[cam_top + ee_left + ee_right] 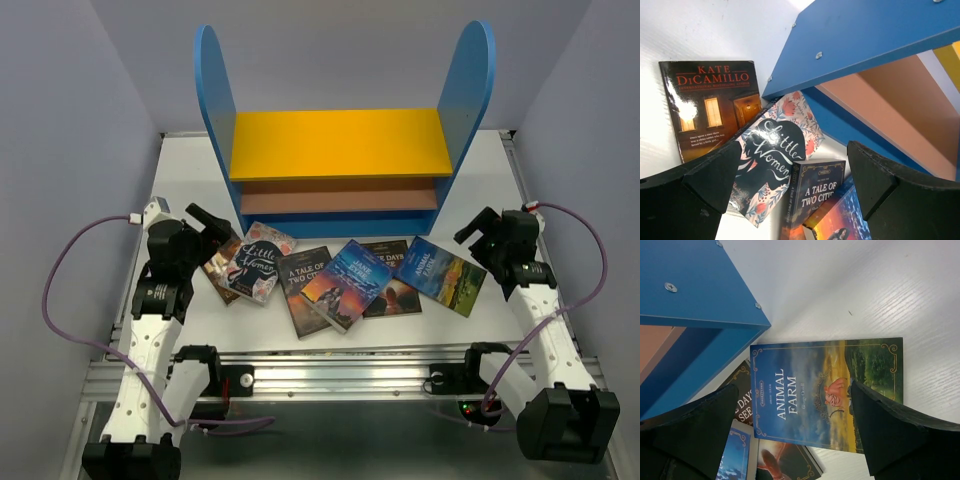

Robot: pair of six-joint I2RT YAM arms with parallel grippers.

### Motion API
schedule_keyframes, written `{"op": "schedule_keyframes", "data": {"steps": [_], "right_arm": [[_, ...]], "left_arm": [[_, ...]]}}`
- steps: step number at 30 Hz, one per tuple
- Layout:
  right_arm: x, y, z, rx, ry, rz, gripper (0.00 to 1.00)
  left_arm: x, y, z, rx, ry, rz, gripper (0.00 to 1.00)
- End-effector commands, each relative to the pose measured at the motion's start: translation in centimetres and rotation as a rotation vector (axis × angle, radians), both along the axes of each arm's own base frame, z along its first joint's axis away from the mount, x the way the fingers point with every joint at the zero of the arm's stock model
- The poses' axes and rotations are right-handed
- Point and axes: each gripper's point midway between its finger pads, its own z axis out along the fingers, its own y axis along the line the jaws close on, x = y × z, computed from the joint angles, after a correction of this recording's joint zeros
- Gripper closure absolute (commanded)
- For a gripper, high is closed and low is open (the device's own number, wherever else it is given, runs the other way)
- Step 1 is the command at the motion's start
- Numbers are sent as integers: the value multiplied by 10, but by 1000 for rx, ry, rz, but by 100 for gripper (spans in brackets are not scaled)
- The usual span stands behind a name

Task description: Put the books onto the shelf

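Just in front of the shelf [335, 143], flat on the surface [190, 170]: six books [345, 280] in an overlapping row, off its boards. Near the shelf's left panel, left gripper [218, 226] spread wide, grasping nothing; near its right panel, right gripper [472, 232] likewise released.

A white table [500, 170] is seen, closed in by pale lilac-grey walls [60, 120] along its far, left and right edges. A silver metal rail [340, 375] is fixed along its near edge.
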Motion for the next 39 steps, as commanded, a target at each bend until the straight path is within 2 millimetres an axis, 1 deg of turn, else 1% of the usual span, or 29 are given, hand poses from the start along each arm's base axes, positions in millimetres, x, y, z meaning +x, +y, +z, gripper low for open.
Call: {"op": "schedule_keyframes", "data": {"steps": [1, 3, 4, 5, 7, 8, 9, 10, 11, 13, 14, 15, 16, 17, 18, 19, 20, 23, 24, 25, 26, 27, 29, 30, 32, 33, 34, 35, 39], "right_arm": [[5, -4, 27, -26, -74, -4, 0], [1, -7, 25, -32, -71, -26, 0], [-4, -9, 22, -29, -64, -53, 0], [-5, -8, 21, -24, -62, -47, 0], [-6, 7, 14, 32, -35, 19, 0], [-7, 16, 10, 38, -23, 89, 0], [-9, 42, 9, 124, -17, 213, 0], [-13, 55, 7, 170, -7, 276, 0], [-17, 67, -2, 211, 22, 341, 0], [-30, 94, -5, 327, 46, 470, 0], [-37, 102, -13, 355, 69, 501, 0], [-40, 104, -15, 372, 77, 505, 0], [-44, 109, -16, 379, 80, 518, 0], [-49, 120, -15, 376, 81, 558, 0], [-51, 125, -9, 373, 54, 566, 0], [-54, 130, -7, 370, 46, 574, 0], [-57, 142, -3, 386, 32, 596, 0], [-69, 159, -24, 427, 97, 613, 0], [-73, 171, -27, 444, 109, 635, 0], [-75, 176, -32, 451, 123, 636, 0], [-76, 187, -35, 481, 114, 643, 0], [-74, 188, -35, 497, 101, 629, 0], [-79, 201, -44, 511, 111, 650, 0], [-76, 208, -39, 527, 85, 653, 0], [-77, 225, -40, 537, 83, 675, 0], [-77, 230, -42, 537, 86, 678, 0], [-76, 232, -44, 534, 87, 666, 0], [-76, 234, -53, 532, 115, 655, 0], [-60, 240, -52, 562, 62, 609, 0]], "left_arm": [[1, -10, 11, -3, -52, -66, 1], [0, -16, 9, -4, -48, -103, 1], [-1, -23, 7, -16, -40, -140, 1], [-1, -25, 7, -24, -43, -149, 1], [-2, -41, 7, -34, -56, -199, 1], [-5, -56, 3, -38, -50, -253, 1], [-4, -64, 4, -44, -64, -275, 1], [-5, -74, 2, -52, -61, -304, 1], [-5, -83, -4, -54, -40, -328, 1], [-9, -103, -11, -32, -15, -377, 1], [-9, -111, -17, -25, 7, -393, 1], [-11, -118, -19, -21, 12, -419, 1], [-15, -132, -18, -22, 3, -465, 1], [-16, -139, -20, -21, 8, -490, 1], [-18, -146, -20, -23, 1, -517, 1], [-17, -153, -15, -31, -22, -537, 1], [-19, -161, -17, -34, -18, -565, 1], [-16, -172, -20, -26, -9, -607, 1], [-15, -180, -25, -15, 14, -635, 1], [-15, -185, -28, -8, 26, -654, 1], [-18, -197, -35, 5, 50, -691, 1], [-19, -203, -37, 13, 58, -712, 1], [-20, -212, -45, 31, 83, -741, 1], [-19, -215, -53, 38, 112, -751, 1], [-21, -222, -64, 35, 144, -777, 1], [-21, -224, -66, 33, 148, -784, 1], [-23, -226, -69, 30, 157, -798, 1], [-25, -227, -74, 35, 172, -808, 1], [-32, -230, -88, 38, 200, -836, 1]]}}
